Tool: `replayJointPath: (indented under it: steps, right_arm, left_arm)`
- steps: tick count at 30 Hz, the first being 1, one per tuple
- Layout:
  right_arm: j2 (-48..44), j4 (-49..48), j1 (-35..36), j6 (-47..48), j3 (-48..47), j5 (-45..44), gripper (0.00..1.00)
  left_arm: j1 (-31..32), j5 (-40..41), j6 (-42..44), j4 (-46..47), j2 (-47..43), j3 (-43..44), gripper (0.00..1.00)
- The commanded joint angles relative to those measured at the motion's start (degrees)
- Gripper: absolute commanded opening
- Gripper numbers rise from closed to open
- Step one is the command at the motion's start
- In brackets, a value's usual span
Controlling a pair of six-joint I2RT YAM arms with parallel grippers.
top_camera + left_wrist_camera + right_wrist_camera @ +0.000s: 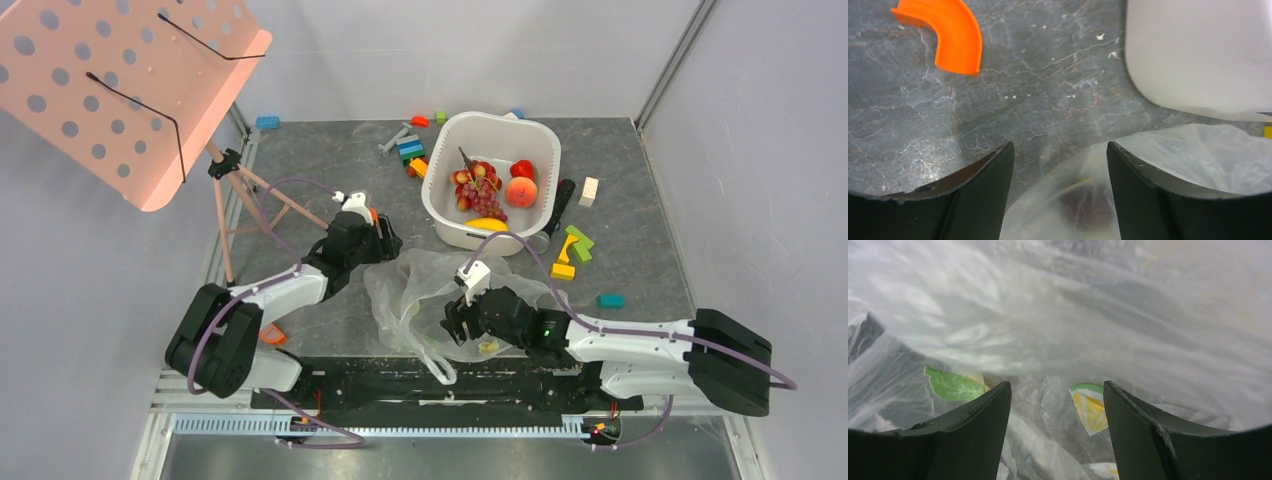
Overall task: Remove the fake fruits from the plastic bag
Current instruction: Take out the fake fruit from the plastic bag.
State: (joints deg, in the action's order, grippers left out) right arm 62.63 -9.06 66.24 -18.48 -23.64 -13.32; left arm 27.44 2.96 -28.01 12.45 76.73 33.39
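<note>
1. Fake fruits (490, 185) lie in two places. A grape bunch (480, 190), a red apple (521, 168), a peach (521, 191) and a yellow piece (487, 224) rest in the white basin (540, 135), on the far right-of-centre part of the table (330, 160).
2. The plastic bag (410, 290) lies crumpled on the table on the near side of the basin, between the two arms. Its far edge reaches the basin's near wall (touching or just short of it, I cannot tell).
3. In the right wrist view, a yellow wedge (1089, 407) with a green rim and a green-faced piece (953, 385) lie inside the bag, seen among the folds of film. In the top view, another pale wedge (488, 346) shows at the bag's near edge, just beside the right arm.
4. The left gripper (1060, 150) hangs over the bag's far-left edge. Its jaws are spread and nothing is between them. A dark round fruit (1083, 212) shows through the film below (too blurred to name).
5. The right gripper (1057, 387) sits low at the bag's near right side. Its jaws are spread, with film ahead and beneath, and pinch nothing visible.
6. An orange curved piece (948, 35) lies flat on the table, apart from the bag and basin. Toy blocks (575, 245) are scattered around the basin.
</note>
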Motion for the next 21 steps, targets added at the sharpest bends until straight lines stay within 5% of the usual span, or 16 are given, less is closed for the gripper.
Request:
replayJointPath:
  steps: [1, 10, 21]
  right_arm:
    - [3.9, -10.5, 0.0, -1.0, -0.4, -4.2, 0.71]
    - [9.8, -23.0, -0.9, 4.2, 1.8, -3.9, 0.82]
    - [18.7, -31.3, -2.3, 10.2, 0.4, 0.0, 0.98]
  left_arm:
    - [-0.6, -0.2, -2.6, 5.0, 3.9, 0.0, 0.73]
    - [-0.6, -8.1, -4.6, 5.7, 8.6, -0.8, 0.54]
    - [-0.3, -12.9, -5.1, 8.0, 8.3, -5.2, 0.46]
